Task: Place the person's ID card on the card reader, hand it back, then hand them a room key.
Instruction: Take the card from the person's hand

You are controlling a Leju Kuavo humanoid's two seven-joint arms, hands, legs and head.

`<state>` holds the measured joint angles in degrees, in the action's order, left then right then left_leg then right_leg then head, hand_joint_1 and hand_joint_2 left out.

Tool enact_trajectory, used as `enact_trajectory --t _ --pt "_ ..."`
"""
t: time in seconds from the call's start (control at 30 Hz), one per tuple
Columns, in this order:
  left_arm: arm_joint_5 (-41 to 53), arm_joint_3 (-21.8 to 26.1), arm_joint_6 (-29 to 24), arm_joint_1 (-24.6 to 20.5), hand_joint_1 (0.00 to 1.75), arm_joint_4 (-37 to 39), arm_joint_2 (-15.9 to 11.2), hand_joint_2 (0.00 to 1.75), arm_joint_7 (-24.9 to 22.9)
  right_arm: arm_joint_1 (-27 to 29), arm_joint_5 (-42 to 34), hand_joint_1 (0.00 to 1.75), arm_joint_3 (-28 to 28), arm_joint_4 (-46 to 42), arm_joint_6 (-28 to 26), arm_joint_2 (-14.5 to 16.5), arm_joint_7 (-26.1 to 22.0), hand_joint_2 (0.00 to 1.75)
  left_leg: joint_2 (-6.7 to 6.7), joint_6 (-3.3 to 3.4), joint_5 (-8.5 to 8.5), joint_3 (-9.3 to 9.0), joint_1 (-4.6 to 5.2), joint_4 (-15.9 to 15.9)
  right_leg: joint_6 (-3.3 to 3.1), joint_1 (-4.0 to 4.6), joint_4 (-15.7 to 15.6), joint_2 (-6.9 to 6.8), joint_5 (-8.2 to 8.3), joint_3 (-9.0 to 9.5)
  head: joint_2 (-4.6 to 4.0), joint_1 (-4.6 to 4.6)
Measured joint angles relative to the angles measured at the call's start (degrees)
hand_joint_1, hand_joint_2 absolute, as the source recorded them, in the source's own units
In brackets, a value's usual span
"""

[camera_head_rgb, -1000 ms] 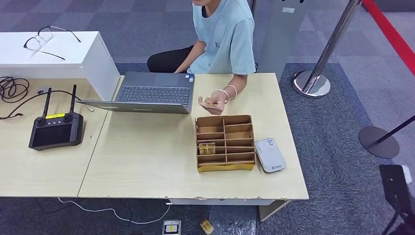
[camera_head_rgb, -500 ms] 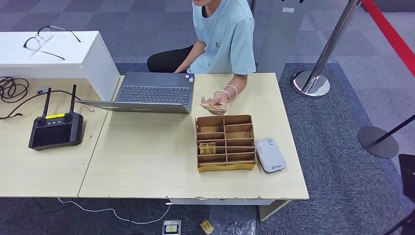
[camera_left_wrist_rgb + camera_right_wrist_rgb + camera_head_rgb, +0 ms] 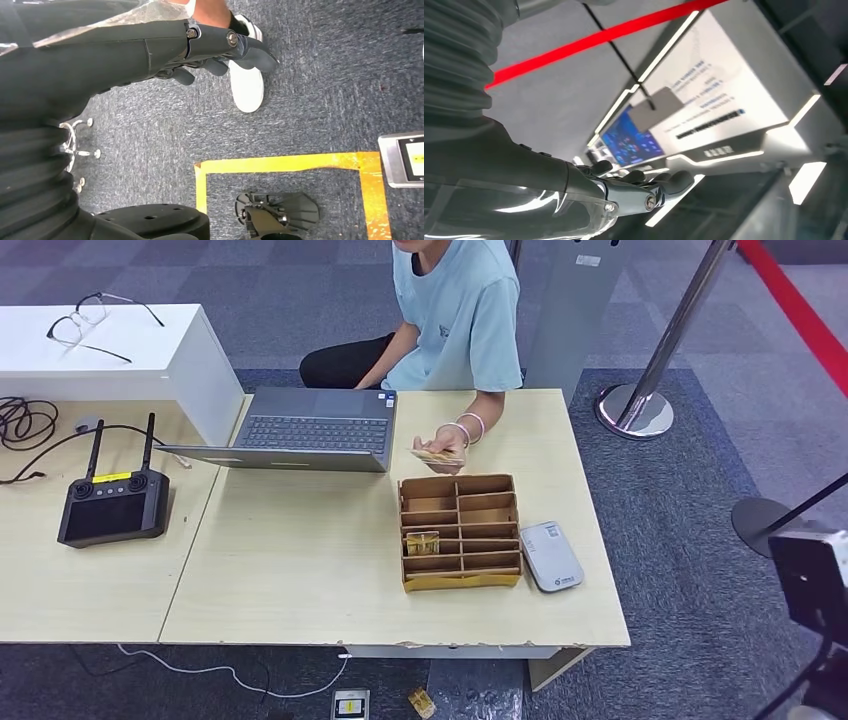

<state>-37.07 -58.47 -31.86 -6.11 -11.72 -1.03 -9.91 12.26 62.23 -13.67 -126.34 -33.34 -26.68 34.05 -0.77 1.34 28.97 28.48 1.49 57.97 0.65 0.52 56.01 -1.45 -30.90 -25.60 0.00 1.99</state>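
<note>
Here a person's hand (image 3: 447, 445) holds the ID card (image 3: 430, 454) over the surface (image 3: 300, 560) — just behind the box (image 3: 461, 531). The reader (image 3: 551, 556) lies beside that box. Left robot hand (image 3: 220, 50) and right robot hand (image 3: 639, 187) — both empty, fingers loosely apart.

Pale wood table (image 3: 300, 570). Brown cardboard organizer (image 3: 460, 530). Light grey card reader (image 3: 551, 556). Grey laptop (image 3: 312, 428). Black controller (image 3: 114, 504), yellow stripe. Person's shirt (image 3: 458, 315) light teal. White cabinet (image 3: 150, 350). Blue-grey carpet (image 3: 690, 540). Red rope (image 3: 795, 300). Yellow floor tape (image 3: 295, 162).
</note>
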Motion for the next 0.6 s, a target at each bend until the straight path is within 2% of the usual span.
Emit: enact_trajectory --t 0.3,0.6 --pt "0.8 -1.1 0.2 -0.1 0.00 0.0 0.0 1.75 0.0 -12.0 3.2 0.00 14.7 -2.5 6.2 -2.4 1.3 1.75 -0.02 0.00 0.00 0.02 -0.01 0.0 0.00 0.00 0.0 0.00 0.00 0.00 0.00 0.00" --pt "1.6 -1.5 0.6 -0.2 0.00 0.0 0.0 1.75 -0.1 -20.9 0.4 0.00 26.9 -1.1 10.7 -2.7 0.4 1.75 -0.01 0.00 0.00 0.06 -0.01 0.0 0.00 0.01 0.0 0.00 0.00 -0.03 0.00 -0.01"
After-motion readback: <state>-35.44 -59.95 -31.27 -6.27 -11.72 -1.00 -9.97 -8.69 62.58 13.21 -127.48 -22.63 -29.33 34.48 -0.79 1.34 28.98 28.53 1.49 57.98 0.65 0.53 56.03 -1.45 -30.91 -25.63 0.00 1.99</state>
